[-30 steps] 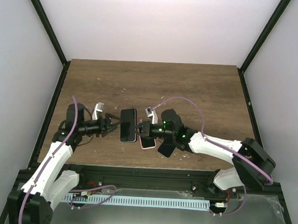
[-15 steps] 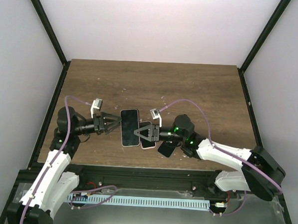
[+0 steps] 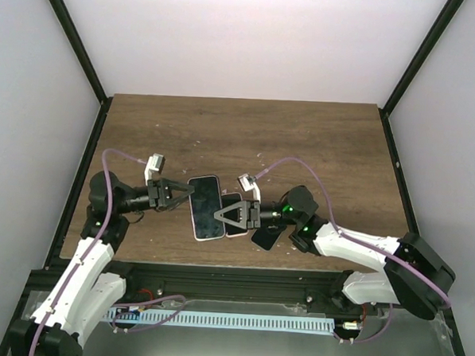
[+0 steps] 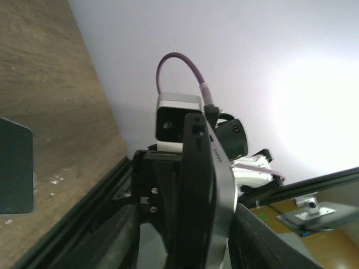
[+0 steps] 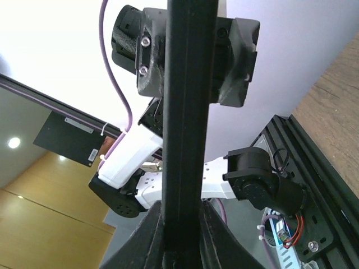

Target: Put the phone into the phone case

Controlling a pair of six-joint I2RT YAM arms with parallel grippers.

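Observation:
The phone (image 3: 206, 207), dark-screened with a light rim, hangs above the table between both grippers. My right gripper (image 3: 219, 216) is shut on its right edge; in the right wrist view the phone (image 5: 182, 140) runs edge-on up from the right gripper (image 5: 182, 224). My left gripper (image 3: 186, 193) reaches the phone's left edge. In the left wrist view its jaws straddle the phone (image 4: 205, 196), with a gap on one side, so the left gripper (image 4: 188, 246) is open. The pink-rimmed phone case (image 3: 231, 200) lies flat on the table, partly under the right gripper.
A dark flat slab (image 3: 265, 237) lies on the wooden table (image 3: 303, 149) just right of the case; it may be the dark rectangle (image 4: 14, 168) in the left wrist view. A black frame rail (image 3: 216, 274) runs along the near edge.
The phone has tilted, its top leaning left, and sunk slightly toward the near edge. The left gripper's jaws have narrowed around it. The right arm drew back to the right.

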